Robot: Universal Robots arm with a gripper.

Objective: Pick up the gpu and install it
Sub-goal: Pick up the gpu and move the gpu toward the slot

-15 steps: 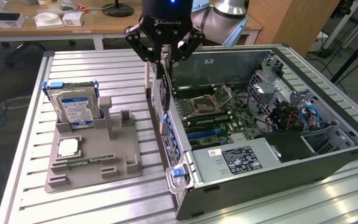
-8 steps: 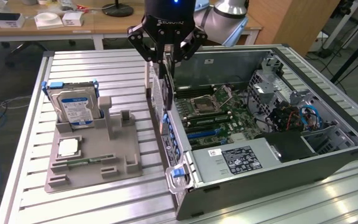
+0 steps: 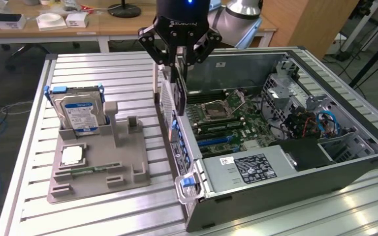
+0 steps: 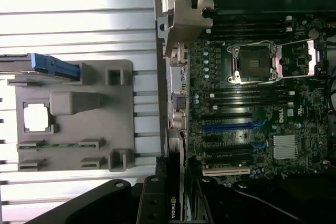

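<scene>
step: gpu (image 3: 181,81) lifted, install in hand, I judge; card not yet seated.
tool (image 3: 177,59): at 12 o'clock in the exterior view, clamped on the gpu.
place: gpu hangs on edge over the case (image 3: 294,196) rear wall, clear of the board (image 4: 247,108).
needs: I judge, card edge square over the long blue slot (image 4: 231,127).
surfaces: thin flat dark card; ribbed metal bench (image 3: 110,66); grey moulded tray (image 3: 97,184) at 8 o'clock.

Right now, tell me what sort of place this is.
Probably a robotics lab: a gripper holds the gpu by an open computer case on a slatted metal table, with wooden desks behind.
</scene>
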